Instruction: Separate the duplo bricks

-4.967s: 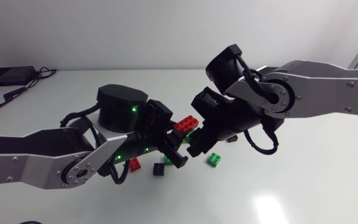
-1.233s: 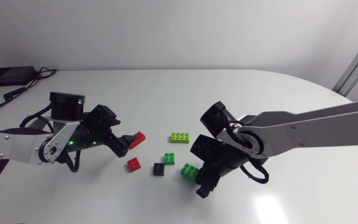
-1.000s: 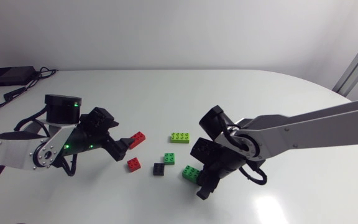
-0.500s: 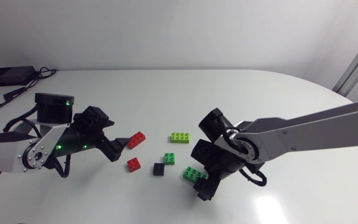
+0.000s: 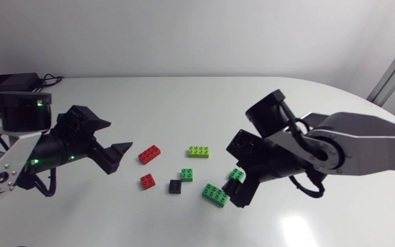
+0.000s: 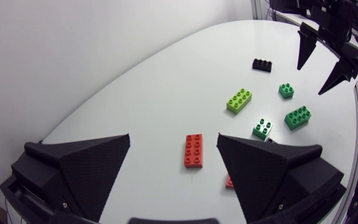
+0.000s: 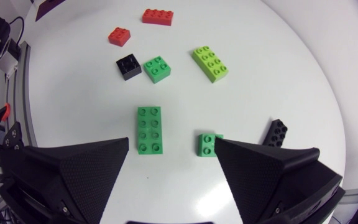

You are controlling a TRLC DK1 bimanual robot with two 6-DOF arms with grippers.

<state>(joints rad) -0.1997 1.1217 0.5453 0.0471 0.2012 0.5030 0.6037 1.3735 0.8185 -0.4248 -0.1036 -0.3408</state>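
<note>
Although every duplo brick we can see lies single on the white table [image 5: 184, 103], one pair leaves us in doubt. The black square brick [image 5: 175, 186] and the green square brick [image 5: 186, 175], just below the middle of the head view, sit side by side, touching or all but, and we cannot tell whether they are merely neighbours. We judge that any coming move turns on this pair.

Around it, each apart from the rest, lie:
- the small red brick [image 5: 147, 181] to its left;
- the long red brick [image 5: 149, 154] up and left;
- the long lime brick [image 5: 198, 151] above;
- the long green brick [image 5: 215, 195] low to its right;
- a second green square brick [image 5: 236, 175] further right.

A long black brick [image 7: 276, 132] shows only in the wrist views.

The pair lies about midway between the right pincer [image 7: 171, 144] and the left pincer [image 6: 173, 138]. Both stand wide open and hold nothing.

Just ahead of the right pincer's gap lies the long green brick, its long axis pointing away toward the pair, so a reach from that side would have to pass over it. Ahead of the left pincer's gap lies the long red brick, likewise lengthwise. The pair sits off beyond one of its fingers.
</note>
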